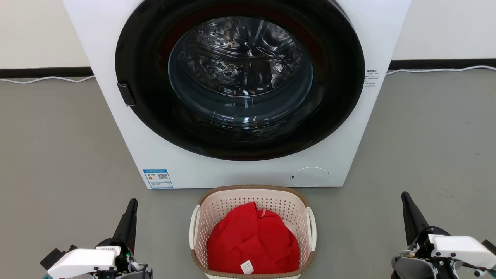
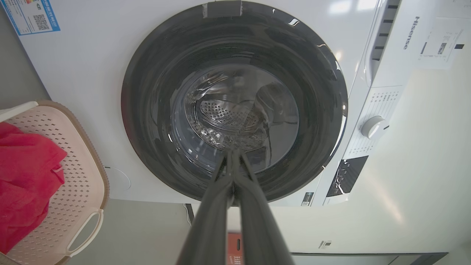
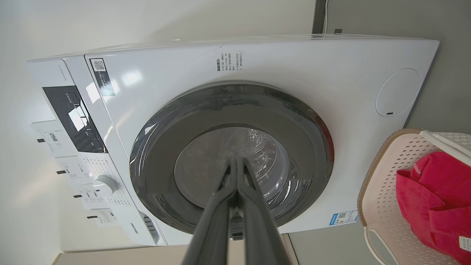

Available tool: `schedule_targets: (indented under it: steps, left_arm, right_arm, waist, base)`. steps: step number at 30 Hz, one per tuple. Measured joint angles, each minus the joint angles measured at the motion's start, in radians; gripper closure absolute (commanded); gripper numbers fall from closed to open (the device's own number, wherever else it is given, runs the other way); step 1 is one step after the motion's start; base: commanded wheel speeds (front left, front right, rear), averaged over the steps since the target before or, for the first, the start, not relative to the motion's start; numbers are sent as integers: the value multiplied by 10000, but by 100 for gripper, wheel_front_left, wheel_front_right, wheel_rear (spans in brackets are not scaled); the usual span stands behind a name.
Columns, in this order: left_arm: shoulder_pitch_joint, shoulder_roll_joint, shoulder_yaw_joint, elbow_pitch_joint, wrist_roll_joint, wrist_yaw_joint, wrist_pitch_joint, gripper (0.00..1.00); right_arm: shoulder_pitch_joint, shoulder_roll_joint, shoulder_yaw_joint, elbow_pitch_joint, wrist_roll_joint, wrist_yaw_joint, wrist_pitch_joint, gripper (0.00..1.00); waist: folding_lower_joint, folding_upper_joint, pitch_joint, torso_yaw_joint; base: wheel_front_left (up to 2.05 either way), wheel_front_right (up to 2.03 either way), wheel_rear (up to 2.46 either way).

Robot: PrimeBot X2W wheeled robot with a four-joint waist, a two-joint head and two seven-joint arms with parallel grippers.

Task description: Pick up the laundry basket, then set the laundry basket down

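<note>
The laundry basket (image 1: 217,211) stands on the grey floor just in front of the washing machine, cream-white with perforated walls, a brown rim and white loop handles on both sides. A red garment (image 1: 252,242) lies inside it. The basket also shows at the left edge of the left wrist view (image 2: 79,173) and at the right edge of the right wrist view (image 3: 382,191). My left gripper (image 1: 133,202) is at the lower left, well apart from the basket, shut and empty. My right gripper (image 1: 404,195) is at the lower right, likewise shut and empty. Both point toward the machine.
A white front-loading washing machine (image 1: 162,155) with a shut round glass door (image 1: 240,73) rises right behind the basket. A white cable (image 1: 42,79) runs along the wall base. Grey floor (image 1: 62,155) lies open on both sides of the basket.
</note>
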Motion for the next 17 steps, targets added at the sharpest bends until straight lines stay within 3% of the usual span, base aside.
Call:
schedule_targets:
  steps: [17]
  left_arm:
    - [0,0,0,0,0,0,0,100]
  right_arm:
    - [0,0,0,0,0,0,0,100]
  waist:
    - [-1,0,0,0]
  base:
    - [0,0,0]
